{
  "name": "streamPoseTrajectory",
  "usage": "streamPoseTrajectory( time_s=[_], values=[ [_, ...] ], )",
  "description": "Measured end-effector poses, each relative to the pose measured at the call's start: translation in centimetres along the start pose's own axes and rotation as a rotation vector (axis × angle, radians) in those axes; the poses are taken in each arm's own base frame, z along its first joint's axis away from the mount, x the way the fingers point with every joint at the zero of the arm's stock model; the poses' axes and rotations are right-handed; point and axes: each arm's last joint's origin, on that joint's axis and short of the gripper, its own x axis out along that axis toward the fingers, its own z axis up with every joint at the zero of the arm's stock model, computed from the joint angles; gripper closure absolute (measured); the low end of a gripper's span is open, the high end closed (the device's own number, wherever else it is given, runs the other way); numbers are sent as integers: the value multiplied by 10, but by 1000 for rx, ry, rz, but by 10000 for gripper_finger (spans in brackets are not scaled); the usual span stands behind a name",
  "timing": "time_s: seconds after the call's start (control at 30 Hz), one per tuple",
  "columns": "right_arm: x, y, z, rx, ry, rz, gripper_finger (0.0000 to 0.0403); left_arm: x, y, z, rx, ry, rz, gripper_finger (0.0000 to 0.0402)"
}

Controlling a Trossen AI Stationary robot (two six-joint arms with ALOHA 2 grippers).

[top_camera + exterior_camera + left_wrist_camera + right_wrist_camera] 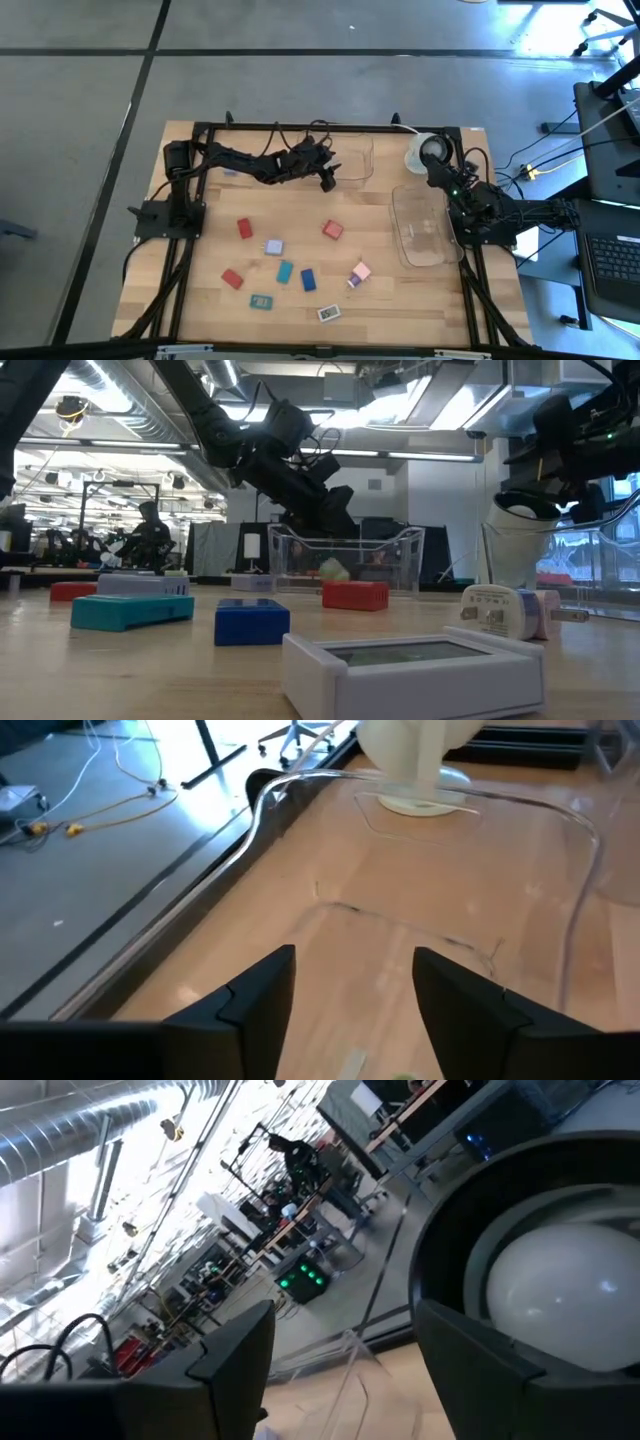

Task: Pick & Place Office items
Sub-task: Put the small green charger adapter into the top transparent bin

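Several office items lie on the wooden table: red pieces [245, 228] [332, 229] [232, 279], a lavender one [272, 246], teal ones [285, 271] [261, 301], a blue one [309, 279], a pink one [360, 272] and a white one [329, 313]. A greenish piece [333, 570] lies inside the far clear tub [352, 158]. My left gripper [328, 182] is open and empty above that tub's near-left part; its wrist view [355, 960] looks into the tub. My right gripper [345, 1315] is open and empty, just above the round white-and-black object [432, 150].
A second clear tub [425, 228] lies at the table's right, beside the right arm. The round white-and-black object [515, 540] stands at the far right corner. The black frame [300, 128] runs along the table's far edge. Bare wood shows between the items and the far tub.
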Motion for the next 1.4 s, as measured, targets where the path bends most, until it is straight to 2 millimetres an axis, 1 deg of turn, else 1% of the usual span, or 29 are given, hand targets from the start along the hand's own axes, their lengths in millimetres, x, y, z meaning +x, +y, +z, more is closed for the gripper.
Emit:
streamPoseTrajectory(
  time_s=[0.1, 0.2, 0.3, 0.4, 0.5, 0.57, 0.67, 0.73, 0.87, 1.0, 1.07, 1.17, 1.27, 1.4],
  values=[
    [0, 0, 0, -2, -1, -1, 156, 0, 0, 3, -4, -22, 7, 185],
    [0, 0, 0, 38, -1, -1, 156, -8, 3, 18, -20, -93, 22, 175],
    [0, 0, 0, 47, -1, -1, 156, -27, 9, 44, -4, -194, 44, 171],
    [0, 0, 0, 28, -1, -1, 156, -47, 20, 63, 21, -228, 128, 171],
    [0, 0, 0, 19, -9, -10, 156, -69, 35, 75, -18, -193, 243, 173],
    [0, 0, 0, 16, -8, -9, 156, -82, 46, 77, -45, -127, 304, 173],
    [0, -1, -1, -19, -2, -15, 156, -100, 61, 70, -93, 22, 338, 173],
    [0, -2, -1, -36, -5, -29, 156, -114, 71, 63, -147, 133, 310, 173],
    [0, -4, -1, -49, -34, -70, 156, -141, 82, 51, -266, 324, 225, 173],
    [0, -5, -1, -54, -47, -88, 156, -156, 90, 34, -300, 536, 184, 173],
    [0, -5, -1, -59, -46, -91, 156, -159, 92, 24, -294, 649, 164, 173],
    [0, -5, -2, -65, -43, -93, 156, -156, 94, 10, -291, 786, 105, 174],
    [0, -6, -2, -72, -40, -95, 156, -146, 94, -1, -290, 845, 82, 174],
    [0, -6, -2, -73, -38, -92, 156, -130, 98, -16, -277, 927, 115, 174]
  ],
)
